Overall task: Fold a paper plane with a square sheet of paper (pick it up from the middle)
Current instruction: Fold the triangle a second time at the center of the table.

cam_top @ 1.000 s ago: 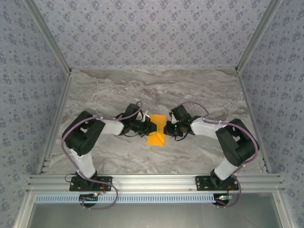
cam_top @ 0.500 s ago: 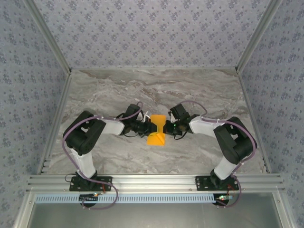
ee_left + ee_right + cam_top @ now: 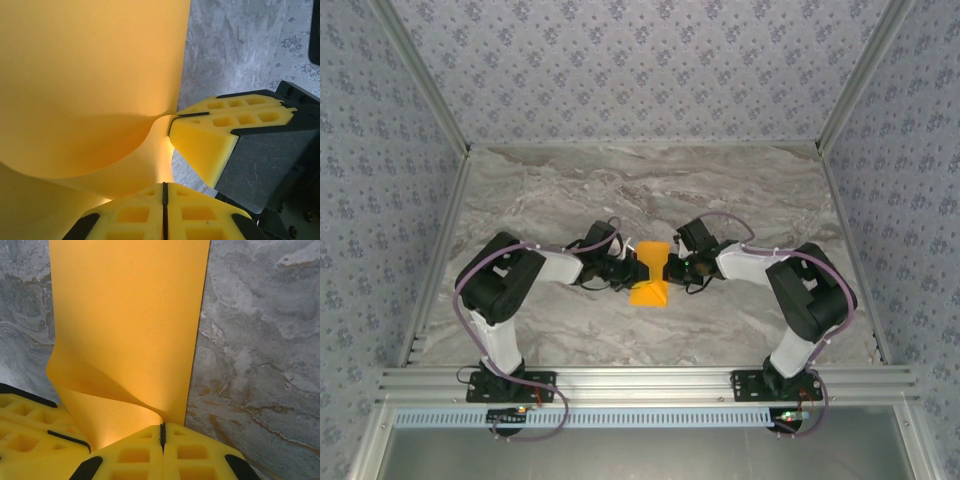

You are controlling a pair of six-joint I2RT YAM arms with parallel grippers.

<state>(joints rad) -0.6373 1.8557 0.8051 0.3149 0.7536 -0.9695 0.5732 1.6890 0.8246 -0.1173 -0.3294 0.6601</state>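
Note:
The square sheet of paper (image 3: 653, 254), bright orange, lies on the marble table (image 3: 650, 190) at its centre, pinched at its waist from both sides. My left gripper (image 3: 633, 268) is shut on its left edge and my right gripper (image 3: 671, 268) is shut on its right edge. In the left wrist view the paper (image 3: 90, 75) curls up from my shut left gripper (image 3: 164, 196), and the right gripper's fingers (image 3: 220, 125) bite the same fold. In the right wrist view the sheet (image 3: 130, 315) bows away from my shut right gripper (image 3: 161, 432), with the left gripper's fingers (image 3: 25, 435) beside it.
Patterned walls and metal rails (image 3: 440, 250) bound the table on three sides. An aluminium beam (image 3: 650, 382) carries both arm bases at the near edge. Bare marble (image 3: 260, 340) lies under and around the paper.
Both grippers have kept their hold on the paper. The right arm's elbow has crept slightly to the left, and the sheet has barely shifted.

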